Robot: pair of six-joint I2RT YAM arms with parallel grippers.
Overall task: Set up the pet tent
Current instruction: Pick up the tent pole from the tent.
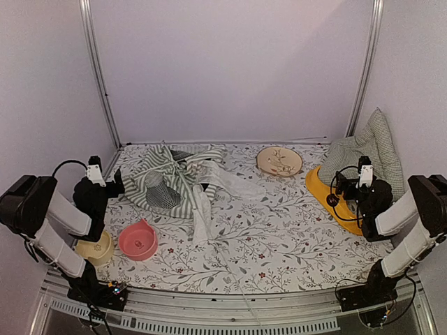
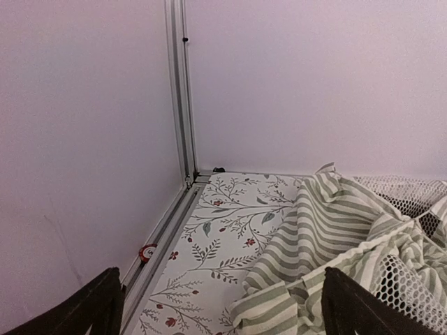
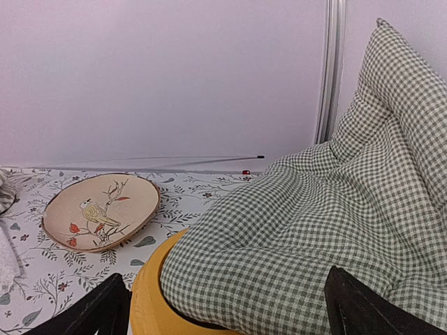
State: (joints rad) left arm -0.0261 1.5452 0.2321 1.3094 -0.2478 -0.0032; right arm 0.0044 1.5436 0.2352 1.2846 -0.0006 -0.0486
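Pet tent (image 1: 171, 183): collapsed heap, long axis left-right
Look: green-white stripes, white mesh, crumpled
Left gripper (image 1: 117, 183): released
Right gripper (image 1: 336, 187): released

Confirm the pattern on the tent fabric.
The tent is green-and-white striped; it shows best in the left wrist view.

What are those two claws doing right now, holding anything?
Left gripper: open, holding nothing.
Right gripper: open, holding nothing.

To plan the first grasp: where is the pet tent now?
In the top view the pet tent lies collapsed at the back left, beside the left arm, behind the pink bowl.
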